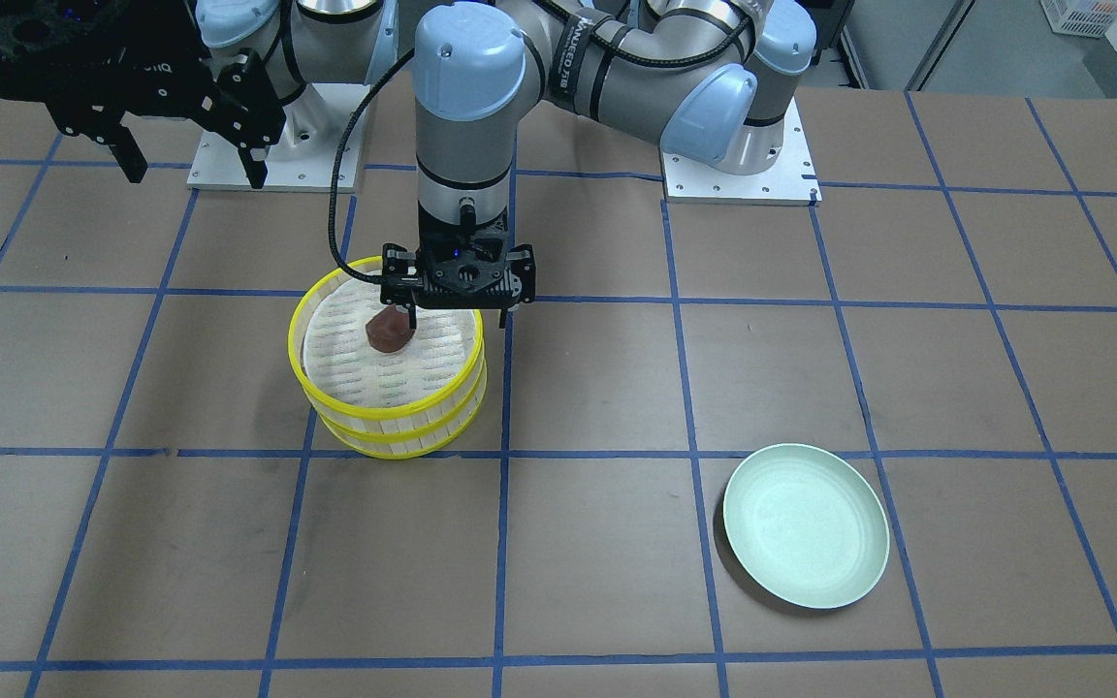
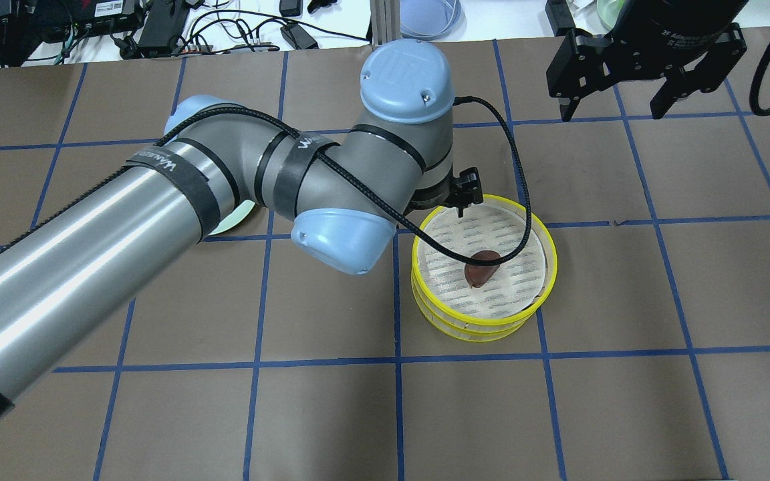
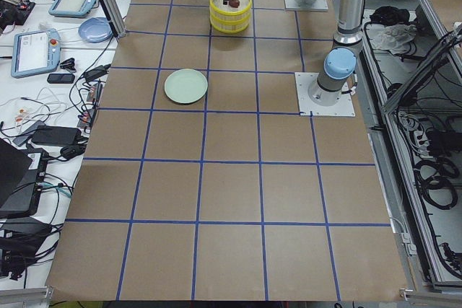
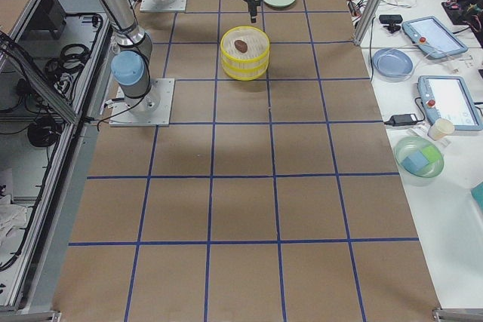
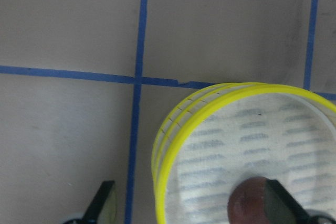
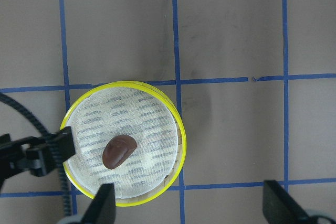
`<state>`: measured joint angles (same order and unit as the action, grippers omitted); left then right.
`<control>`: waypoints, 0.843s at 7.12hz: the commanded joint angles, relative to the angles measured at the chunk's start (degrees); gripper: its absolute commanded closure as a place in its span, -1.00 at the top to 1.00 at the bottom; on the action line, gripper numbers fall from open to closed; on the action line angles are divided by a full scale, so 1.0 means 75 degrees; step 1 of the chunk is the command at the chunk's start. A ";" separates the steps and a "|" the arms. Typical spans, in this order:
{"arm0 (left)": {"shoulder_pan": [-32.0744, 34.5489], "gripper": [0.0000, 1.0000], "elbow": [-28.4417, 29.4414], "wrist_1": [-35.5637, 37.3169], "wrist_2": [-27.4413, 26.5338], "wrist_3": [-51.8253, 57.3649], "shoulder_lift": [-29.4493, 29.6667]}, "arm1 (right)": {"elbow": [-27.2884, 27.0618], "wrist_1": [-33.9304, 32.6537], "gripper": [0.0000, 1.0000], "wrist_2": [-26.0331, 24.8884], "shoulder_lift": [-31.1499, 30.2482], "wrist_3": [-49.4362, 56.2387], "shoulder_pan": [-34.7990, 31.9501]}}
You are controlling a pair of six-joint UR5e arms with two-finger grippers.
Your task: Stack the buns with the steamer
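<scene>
The steamer (image 1: pixel 389 427) is two stacked yellow-rimmed tiers with a white liner on top. The reddish-brown bun (image 1: pixel 390 331) lies on that liner; it also shows in the overhead view (image 2: pixel 482 267) and the right wrist view (image 6: pixel 118 150). The cream-white bun is hidden or out of view. My left gripper (image 1: pixel 459 315) is open and empty above the steamer's rim, with one finger beside the bun (image 5: pixel 249 205) and the other outside the rim. My right gripper (image 1: pixel 192 160) is open and empty, high above the table, apart from the steamer (image 6: pixel 178 145).
The pale green plate (image 1: pixel 806 523) lies empty on the table, on the left arm's side and well away from the steamer. My left arm (image 2: pixel 158 194) reaches across the table and covers most of the plate in the overhead view. White base plates (image 1: pixel 738 179) sit by the robot.
</scene>
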<state>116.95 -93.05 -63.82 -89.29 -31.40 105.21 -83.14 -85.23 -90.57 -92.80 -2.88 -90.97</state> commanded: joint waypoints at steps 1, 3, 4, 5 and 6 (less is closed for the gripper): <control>-0.1021 1.00 0.0159 -0.0652 -0.0212 0.1639 -0.0770 | -0.0023 0.0009 1.00 -0.0053 0.0010 0.0008 0.0000; -0.2343 1.00 0.0312 -0.1683 -0.0189 0.3135 -0.1265 | -0.0023 0.0009 1.00 -0.0019 -0.0002 0.0008 0.0000; -0.2977 1.00 0.0510 -0.1930 -0.0026 0.3677 -0.1522 | -0.0023 -0.0002 1.00 -0.0007 0.0009 0.0008 0.0000; -0.3134 1.00 0.0837 -0.2721 0.0033 0.3787 -0.1699 | -0.0023 0.0009 1.00 -0.0007 0.0010 0.0008 0.0000; -0.3217 1.00 0.1107 -0.3159 0.0034 0.3788 -0.1863 | -0.0023 0.0009 1.00 -0.0007 -0.0002 0.0008 0.0000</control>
<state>94.47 -87.26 -82.76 -89.32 -4.03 92.91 -83.32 -85.19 -90.64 -92.76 -2.81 -90.96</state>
